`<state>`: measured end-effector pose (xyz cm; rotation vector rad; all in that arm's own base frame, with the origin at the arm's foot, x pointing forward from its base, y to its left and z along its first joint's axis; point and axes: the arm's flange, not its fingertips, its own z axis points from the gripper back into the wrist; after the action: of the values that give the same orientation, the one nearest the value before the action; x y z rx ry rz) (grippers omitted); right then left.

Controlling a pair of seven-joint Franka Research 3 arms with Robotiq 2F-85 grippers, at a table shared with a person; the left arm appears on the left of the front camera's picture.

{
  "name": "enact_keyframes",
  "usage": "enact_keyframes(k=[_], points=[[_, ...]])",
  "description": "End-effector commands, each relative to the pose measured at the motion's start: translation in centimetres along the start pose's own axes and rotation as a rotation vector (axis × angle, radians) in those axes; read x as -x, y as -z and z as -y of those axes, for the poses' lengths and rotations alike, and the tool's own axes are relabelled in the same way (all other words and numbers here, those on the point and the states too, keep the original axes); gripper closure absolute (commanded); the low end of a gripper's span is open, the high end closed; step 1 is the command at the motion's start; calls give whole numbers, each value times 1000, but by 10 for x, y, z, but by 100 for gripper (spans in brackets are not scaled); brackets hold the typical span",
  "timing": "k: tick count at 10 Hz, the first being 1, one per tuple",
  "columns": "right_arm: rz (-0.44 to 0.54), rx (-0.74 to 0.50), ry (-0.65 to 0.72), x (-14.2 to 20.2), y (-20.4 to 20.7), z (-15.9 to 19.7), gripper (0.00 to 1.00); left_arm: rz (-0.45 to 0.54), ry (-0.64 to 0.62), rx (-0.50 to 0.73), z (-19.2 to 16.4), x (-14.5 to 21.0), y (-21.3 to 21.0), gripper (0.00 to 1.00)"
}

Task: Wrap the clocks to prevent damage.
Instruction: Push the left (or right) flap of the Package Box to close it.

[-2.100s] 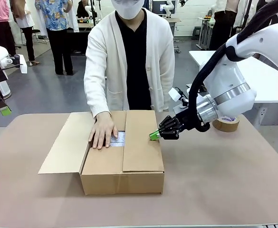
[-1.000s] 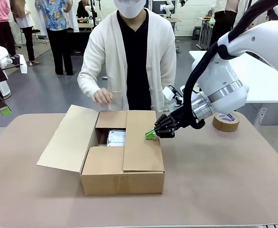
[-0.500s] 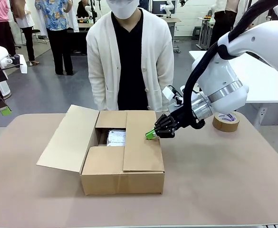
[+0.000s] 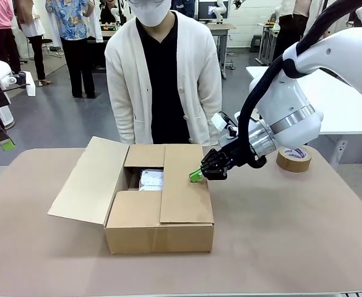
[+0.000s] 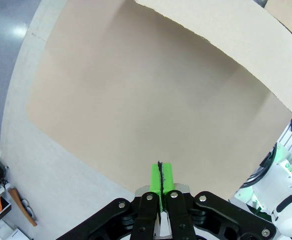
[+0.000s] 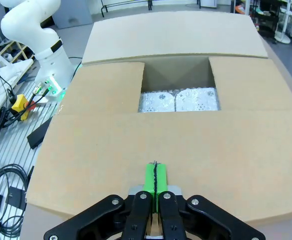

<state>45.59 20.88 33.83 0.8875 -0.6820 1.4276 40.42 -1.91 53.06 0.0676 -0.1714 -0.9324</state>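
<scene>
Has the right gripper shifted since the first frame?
Yes. The right gripper has edged slightly left, farther from the tape roll, over the right flap of the box.

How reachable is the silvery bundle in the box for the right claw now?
Probably yes: the right claw is at the folded flap beside the opening, and the silvery bundle lies uncovered there, with no hand over it.
</scene>
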Motion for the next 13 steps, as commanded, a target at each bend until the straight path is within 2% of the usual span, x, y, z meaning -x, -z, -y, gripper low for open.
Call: enact_keyframes(k=[1,5,6,7,8,9,11,12,13], points=[[4,4,16,5,3,-1,99,8,-20,3,0,-1,0,100],[4,4,16,5,3,-1,99,0,0,0,0,0,0,100],[4,4,16,5,3,-1,99,194,435,-42,-8,-13,9,100],[4,4,16,5,3,-1,99,308,652,-56,-6,-13,34,100],[4,4,16,5,3,-1,99,416,761,37,-7,-11,51,100],[4,4,16,5,3,-1,99,453,839,112,-19,-21,58,100],[4,4,16,5,3,-1,99,417,871,333,-31,-23,86,100],[4,4,16,5,3,-1,99,428,863,388,-38,-26,96,100],[4,4,16,5,3,-1,99,421,838,376,-37,-26,106,100]])
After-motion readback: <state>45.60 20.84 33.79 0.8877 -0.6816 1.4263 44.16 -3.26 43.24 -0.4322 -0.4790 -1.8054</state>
